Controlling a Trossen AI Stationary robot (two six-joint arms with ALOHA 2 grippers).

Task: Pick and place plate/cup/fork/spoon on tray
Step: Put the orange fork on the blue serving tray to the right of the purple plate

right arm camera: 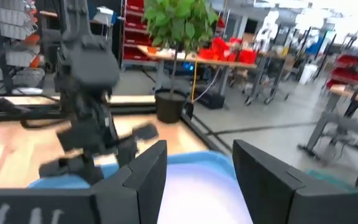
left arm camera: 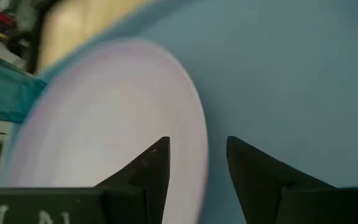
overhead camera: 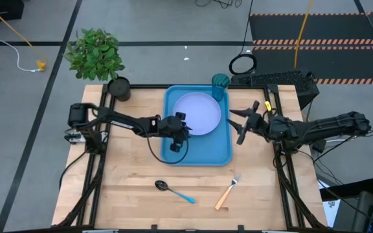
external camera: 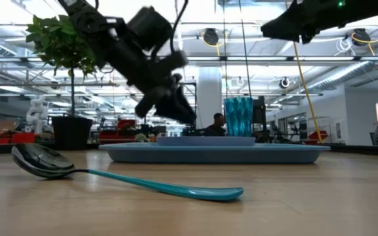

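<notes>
The pale lavender plate (overhead camera: 198,112) lies flat in the far half of the blue tray (overhead camera: 203,152). My left gripper (overhead camera: 181,127) is open above the plate's near-left rim; in the left wrist view (left arm camera: 197,163) its fingers stand on either side of the rim (left arm camera: 194,124), and the low view (external camera: 179,111) shows them raised above it. The teal cup (overhead camera: 220,85) stands upright at the tray's far right corner. The spoon (overhead camera: 173,189) and the fork (overhead camera: 227,192) lie on the table near the front edge. My right gripper (overhead camera: 241,123) is open and empty, right of the tray.
A black pot with a green plant (overhead camera: 117,87) stands at the far left, beside the tray's far left corner. Bare wood lies between the tray and the cutlery. The spoon (external camera: 130,177) lies close to the low camera.
</notes>
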